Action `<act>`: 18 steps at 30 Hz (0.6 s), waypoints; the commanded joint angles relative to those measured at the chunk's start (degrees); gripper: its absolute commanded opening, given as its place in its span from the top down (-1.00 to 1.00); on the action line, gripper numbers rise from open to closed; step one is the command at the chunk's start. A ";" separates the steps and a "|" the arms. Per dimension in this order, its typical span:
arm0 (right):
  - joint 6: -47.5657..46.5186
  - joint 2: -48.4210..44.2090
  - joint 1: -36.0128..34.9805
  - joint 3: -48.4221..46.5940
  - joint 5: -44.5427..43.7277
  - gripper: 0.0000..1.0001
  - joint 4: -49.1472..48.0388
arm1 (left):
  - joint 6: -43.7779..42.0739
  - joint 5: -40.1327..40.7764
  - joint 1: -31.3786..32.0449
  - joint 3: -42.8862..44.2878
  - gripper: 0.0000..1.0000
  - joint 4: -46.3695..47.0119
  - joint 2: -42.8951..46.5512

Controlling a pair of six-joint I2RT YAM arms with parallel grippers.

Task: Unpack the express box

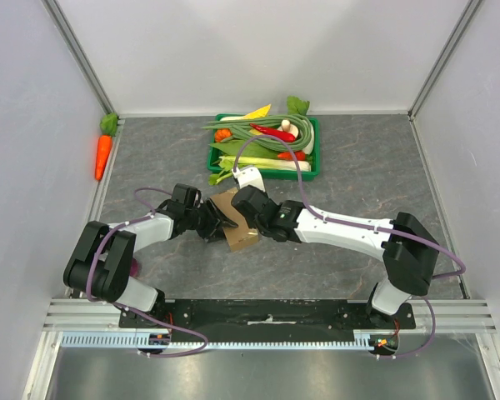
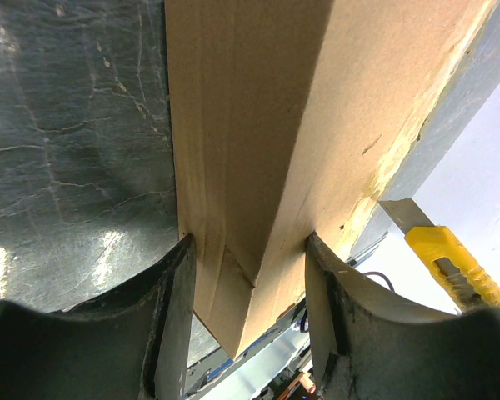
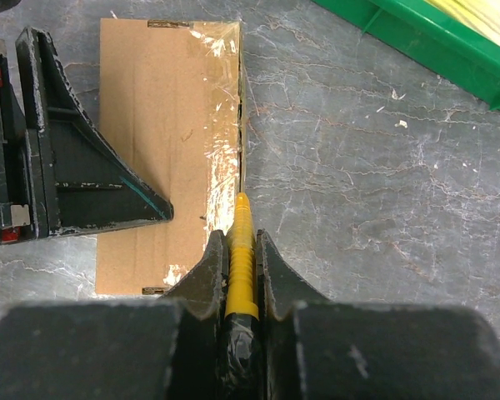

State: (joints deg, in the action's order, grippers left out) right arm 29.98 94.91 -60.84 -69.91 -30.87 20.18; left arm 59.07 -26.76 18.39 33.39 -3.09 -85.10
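The express box (image 1: 236, 222), a small brown carton, lies mid-table between my two grippers. My left gripper (image 1: 210, 220) is shut on its left end; in the left wrist view the carton (image 2: 258, 125) is clamped between both fingers (image 2: 179, 283). My right gripper (image 1: 252, 208) is shut on a yellow utility knife (image 3: 241, 250), whose tip sits at the taped right edge of the box (image 3: 162, 125). The knife's blade and yellow body also show in the left wrist view (image 2: 446, 258). The left gripper's fingers hold the box between them.
A green tray (image 1: 267, 173) of vegetables stands just behind the box; its corner shows in the right wrist view (image 3: 417, 50). A toy carrot (image 1: 103, 154) lies at the far left by the wall. White walls enclose the table on three sides.
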 commanded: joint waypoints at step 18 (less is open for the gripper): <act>0.78 -1.23 0.19 0.21 -0.50 1.00 -2.61 | -4.93 12.35 -0.46 -2.01 0.71 -7.37 -3.32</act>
State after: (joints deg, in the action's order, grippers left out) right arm 30.13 94.45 -60.84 -69.89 -30.81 19.81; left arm 59.07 -26.74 18.39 33.41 -3.09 -85.10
